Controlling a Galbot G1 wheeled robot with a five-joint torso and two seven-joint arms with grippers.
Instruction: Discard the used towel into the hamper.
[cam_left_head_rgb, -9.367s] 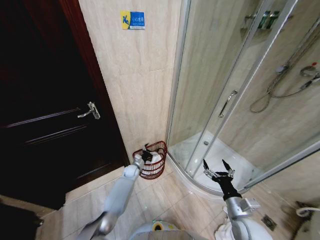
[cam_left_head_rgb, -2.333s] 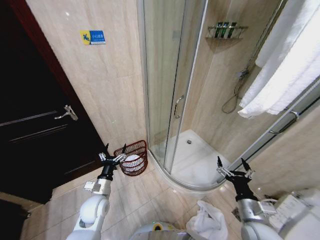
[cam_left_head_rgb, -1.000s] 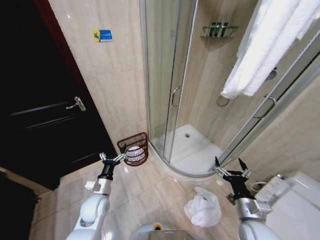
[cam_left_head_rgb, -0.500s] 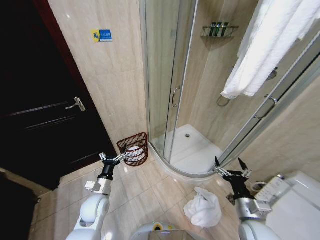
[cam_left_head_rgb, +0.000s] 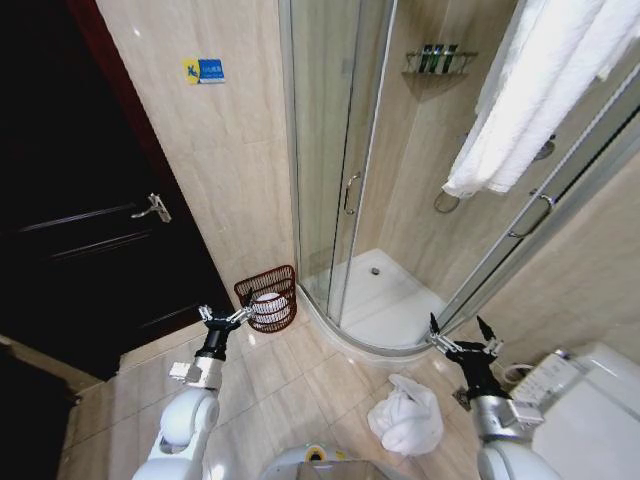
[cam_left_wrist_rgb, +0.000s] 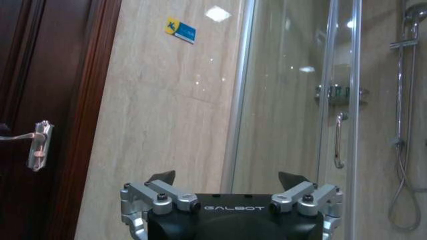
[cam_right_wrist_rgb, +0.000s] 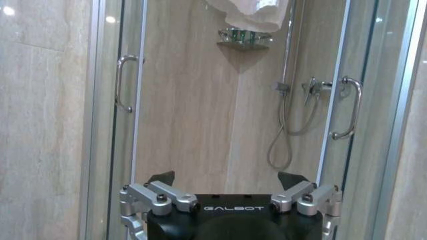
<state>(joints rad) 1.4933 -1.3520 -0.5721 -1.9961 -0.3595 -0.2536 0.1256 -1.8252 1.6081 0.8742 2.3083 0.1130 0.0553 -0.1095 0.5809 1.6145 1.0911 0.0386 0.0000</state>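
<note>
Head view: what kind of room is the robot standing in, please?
Most likely a hotel bathroom. A glass shower enclosure fills the corner, a white towel hangs high on the right, and a wire shelf of small bottles hangs on the shower wall.

Reddish-brown hamper (cam_left_head_rgb: 268, 297), white towel (cam_left_head_rgb: 267, 305) inside

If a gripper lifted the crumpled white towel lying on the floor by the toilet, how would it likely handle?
The white towel sits in a soft, folded heap on the floor tiles, so it would probably hang floppy and trail from one pinch. Its bulk suggests thick cloth, perhaps heavy if wet, which the views cannot settle. It should not roll or break.
</note>
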